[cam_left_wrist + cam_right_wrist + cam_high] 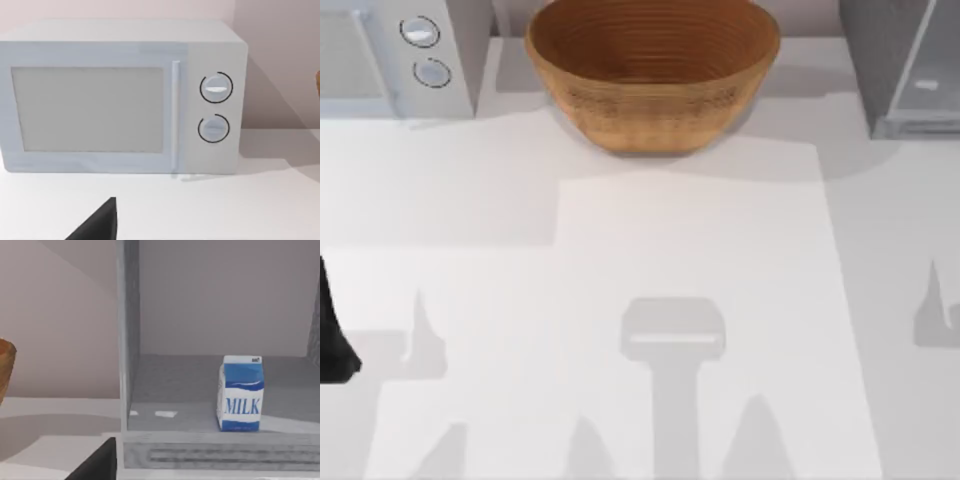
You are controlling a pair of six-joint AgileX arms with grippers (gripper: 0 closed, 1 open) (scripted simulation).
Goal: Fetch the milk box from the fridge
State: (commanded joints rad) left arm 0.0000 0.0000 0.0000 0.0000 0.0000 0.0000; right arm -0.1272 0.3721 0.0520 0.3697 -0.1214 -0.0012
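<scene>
White bench's middle lies bare; milk box (pixel 240 393) stands upright inside the open fridge (pixel 131 340), ahead of the right arm's fingers, whose state I cannot tell.

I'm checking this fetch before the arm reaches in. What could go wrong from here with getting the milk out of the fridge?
The milk box stands upright near the front of the fridge floor, behind a raised front lip; dragging it out low could catch the lip and tip it. The fridge wall stands close beside the opening, so a wide approach might clip it. The brown bowl sits just beside the fridge on the table, so a swing toward the middle could knock it.
</scene>
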